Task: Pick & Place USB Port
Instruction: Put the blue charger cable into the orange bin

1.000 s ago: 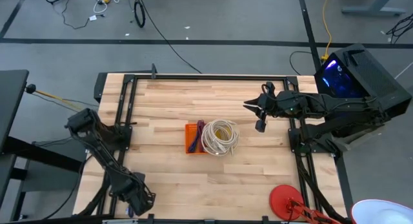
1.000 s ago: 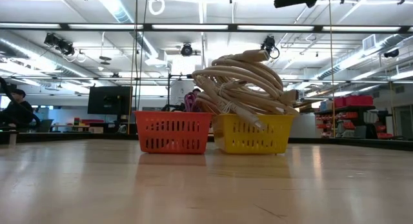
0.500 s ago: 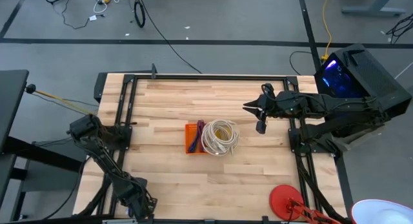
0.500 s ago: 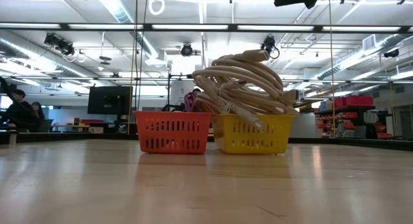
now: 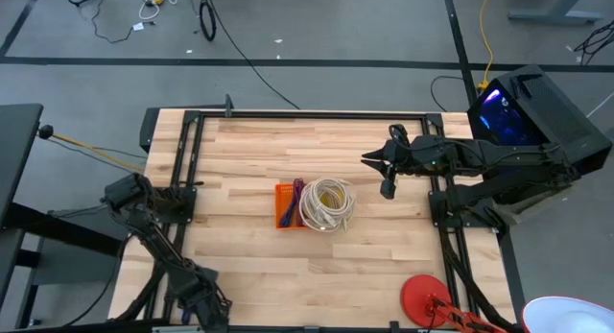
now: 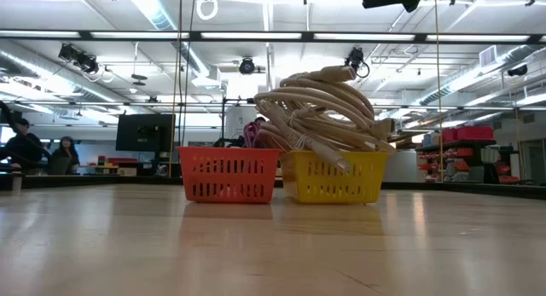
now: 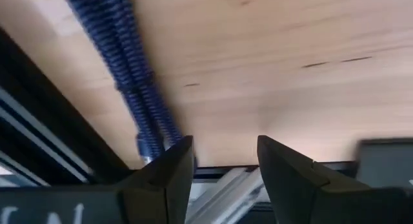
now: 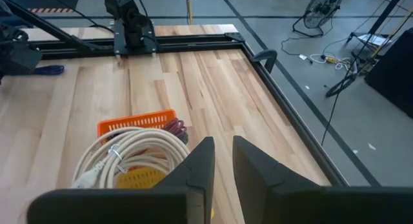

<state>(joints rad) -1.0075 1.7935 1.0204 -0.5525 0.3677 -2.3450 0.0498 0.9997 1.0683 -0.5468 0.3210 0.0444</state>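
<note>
An orange basket (image 5: 284,205) and a yellow basket (image 6: 334,177) stand touching at the centre of the tabletop (image 5: 249,151), cream cable coils (image 5: 327,203) heaped over the yellow one. The right gripper (image 5: 387,176) hovers beside them, jaws slightly apart, empty. The left gripper (image 7: 224,161) sits at the tabletop's near-left edge, jaws apart, empty.

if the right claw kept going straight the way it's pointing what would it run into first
Most likely the bare tabletop or the frame on its far side, which lie ahead of the right claw in its wrist view. The claw is raised above the table, so depth is uncertain.
</note>
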